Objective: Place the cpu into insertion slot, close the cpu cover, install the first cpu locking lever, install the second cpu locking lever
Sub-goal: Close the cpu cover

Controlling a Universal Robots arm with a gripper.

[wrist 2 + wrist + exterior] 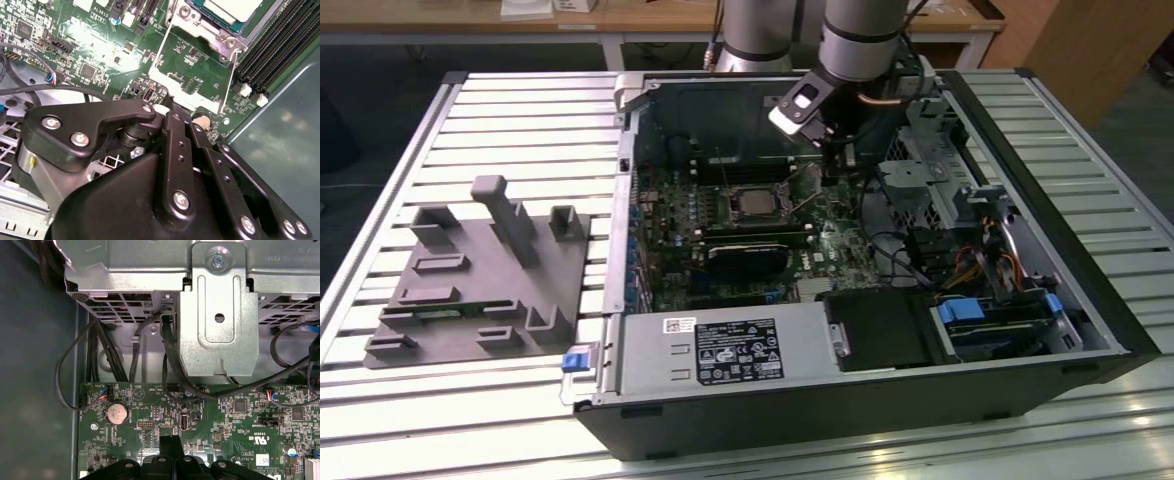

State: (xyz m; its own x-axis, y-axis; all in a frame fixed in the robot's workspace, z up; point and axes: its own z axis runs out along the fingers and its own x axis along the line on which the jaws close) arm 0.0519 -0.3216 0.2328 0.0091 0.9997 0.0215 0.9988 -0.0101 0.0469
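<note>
Two black fingers (176, 135) are squeezed together, holding nothing. You should push the thin silver wire lever (228, 80) down slowly, staying off the green circuit board (100, 50).

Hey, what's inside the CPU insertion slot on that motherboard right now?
The cpu sits in the insertion slot, its silver-tan top showing beside the cpu cover, which stands open. The slot's pin field is hidden under the chip.

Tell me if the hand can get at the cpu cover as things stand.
Probably yes: the hand hovers low over the green board close to the cpu cover, with nothing standing between them.
</note>
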